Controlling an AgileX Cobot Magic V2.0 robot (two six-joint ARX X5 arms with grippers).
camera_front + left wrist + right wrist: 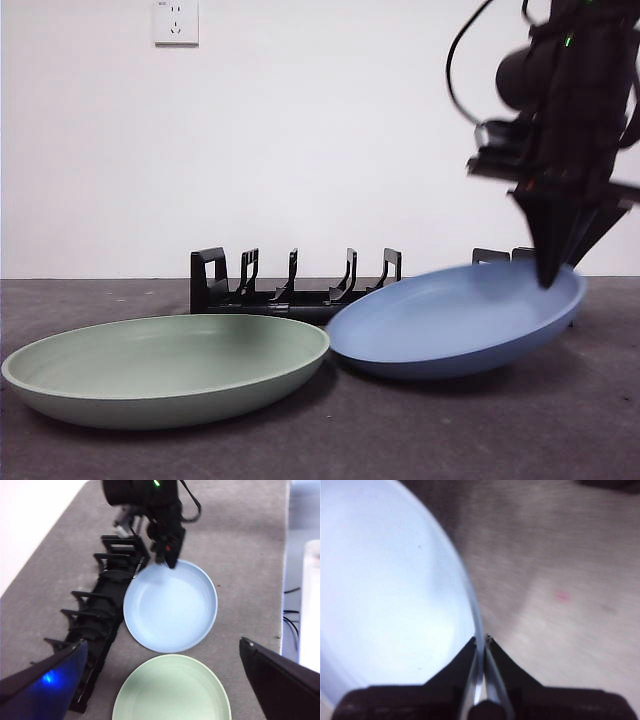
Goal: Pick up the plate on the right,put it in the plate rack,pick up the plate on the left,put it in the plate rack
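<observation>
At three o'clock on the grey table, the right gripper (480, 645) pinches the rim of the tilted, round blue plastic plate (455, 320), so step one is underway: next, lift it into the long black pronged rack (295, 280) behind.

No readable text, labels or numbers anywhere.

Green plate (165, 365) touches blue plate (460, 320), crowding the rack (290, 285) front.
</observation>
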